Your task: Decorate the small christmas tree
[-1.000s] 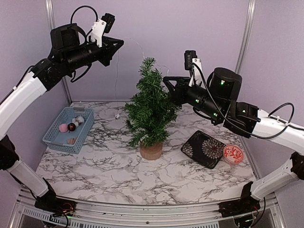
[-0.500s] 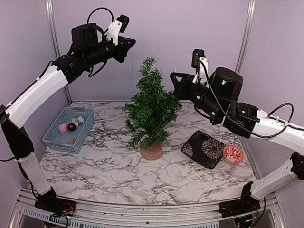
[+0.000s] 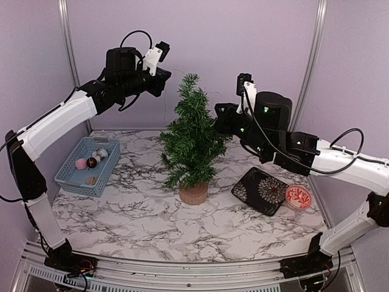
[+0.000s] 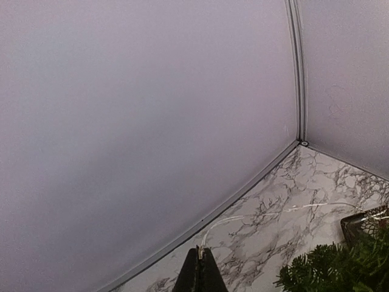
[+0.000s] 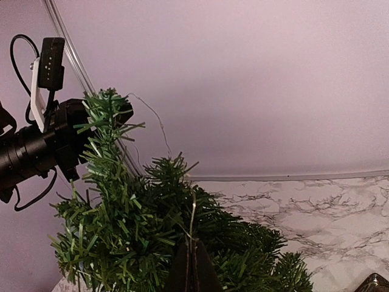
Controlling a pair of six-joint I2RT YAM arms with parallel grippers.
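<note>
The small christmas tree [image 3: 191,140] stands mid-table on its tan stump base [image 3: 194,193]. A thin pale light wire [image 4: 243,218] links both grippers. My left gripper [image 3: 165,80] is high up, just left of the treetop, shut on one end of the wire, which trails down toward the marble. My right gripper [image 3: 216,118] presses into the tree's right side, shut on the wire [image 5: 192,213], which rises through the branches [image 5: 121,231] and arcs up past the top. Tree tips [image 4: 334,271] show in the left wrist view.
A blue basket [image 3: 78,187] at the left holds small ornaments [image 3: 91,162]. A dark patterned square plate [image 3: 261,190] and a round red dish [image 3: 298,197] lie at the right. The purple walls stand close behind the tree.
My left arm has swung right and slightly down, bringing its gripper close to the treetop. My right gripper has shifted a little down at the tree's branches. Both stay shut on the wire.
</note>
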